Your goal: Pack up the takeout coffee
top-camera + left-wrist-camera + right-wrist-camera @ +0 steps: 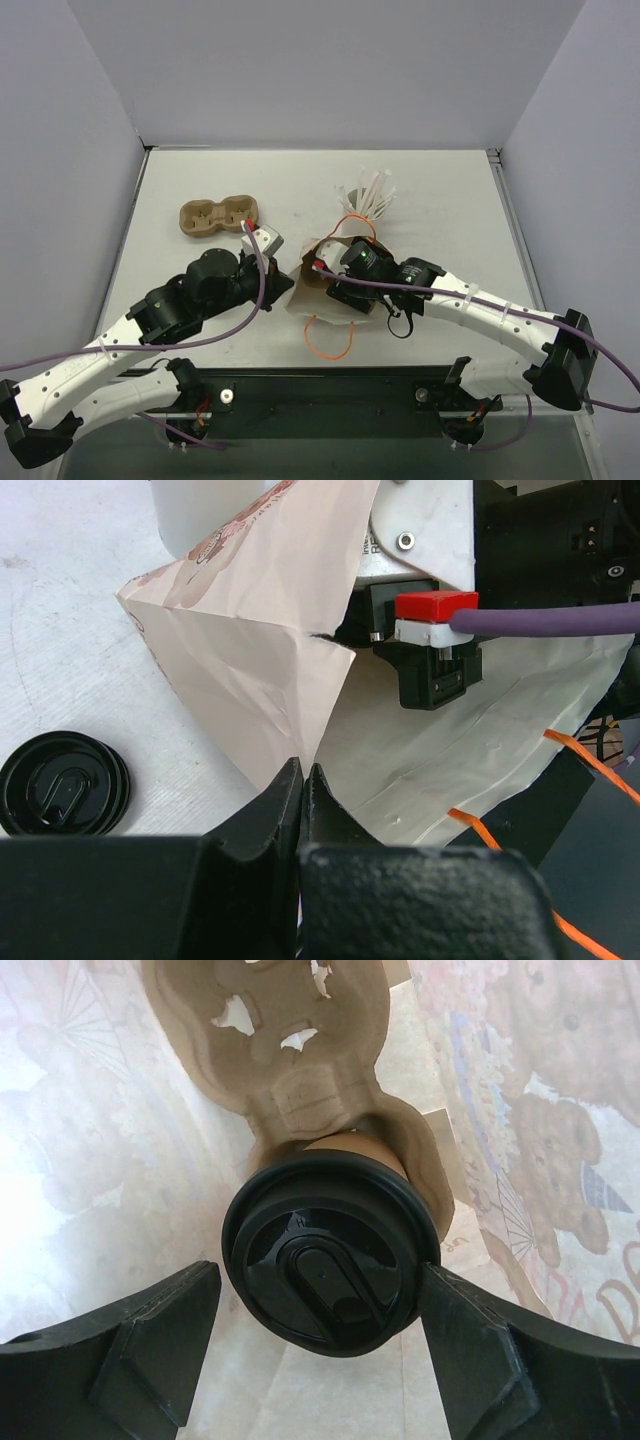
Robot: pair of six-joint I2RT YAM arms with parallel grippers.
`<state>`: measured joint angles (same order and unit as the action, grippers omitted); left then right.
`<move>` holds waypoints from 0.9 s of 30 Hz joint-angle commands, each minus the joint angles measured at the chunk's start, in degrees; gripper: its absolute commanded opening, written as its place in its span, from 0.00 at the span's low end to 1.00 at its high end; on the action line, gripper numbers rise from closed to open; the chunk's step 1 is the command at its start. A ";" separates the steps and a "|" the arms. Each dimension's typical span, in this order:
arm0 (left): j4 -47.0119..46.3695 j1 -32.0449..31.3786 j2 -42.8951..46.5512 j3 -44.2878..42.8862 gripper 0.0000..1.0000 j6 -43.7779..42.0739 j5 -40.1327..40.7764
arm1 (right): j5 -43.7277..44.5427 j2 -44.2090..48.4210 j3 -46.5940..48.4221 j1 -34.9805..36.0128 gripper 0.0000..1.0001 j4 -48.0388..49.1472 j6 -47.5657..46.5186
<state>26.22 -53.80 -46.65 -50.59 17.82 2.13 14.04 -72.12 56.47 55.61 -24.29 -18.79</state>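
Note:
The takeout coffee [325, 1255], a brown paper cup with a black lid, stands in a moulded pulp carrier [290, 1060] inside the printed paper bag [80, 1160]. My right gripper [320, 1310] is down in the bag, open, one finger on each side of the lid. Its left finger [150, 1340] is clear of the lid and its right finger [490, 1350] is at the lid's rim. My left gripper [303, 770] is shut on the edge of the paper bag [260, 660], holding it at the mouth. From above, the bag [322, 300] lies mid-table between both arms.
A second pulp carrier [219, 217] sits on the table at the back left. White straws or cutlery [372, 195] lie behind the bag. An orange bag handle [330, 340] loops toward the near edge. Loose black lids [65, 785] lie stacked left of the bag.

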 commanded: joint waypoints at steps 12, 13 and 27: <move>6.04 0.01 -2.83 -7.07 0.00 0.98 1.65 | 5.20 0.05 5.14 0.11 0.84 -3.30 7.01; 6.04 0.01 -2.92 -6.89 0.00 0.98 1.65 | 5.73 0.05 5.32 0.11 0.84 -3.30 7.01; 6.30 0.10 -3.18 -6.89 0.00 1.07 1.65 | 5.56 -0.30 7.52 0.02 0.75 -3.39 8.94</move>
<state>30.41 -53.80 -49.78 -55.37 18.87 3.18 15.68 -72.16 60.42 56.25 -27.66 -13.26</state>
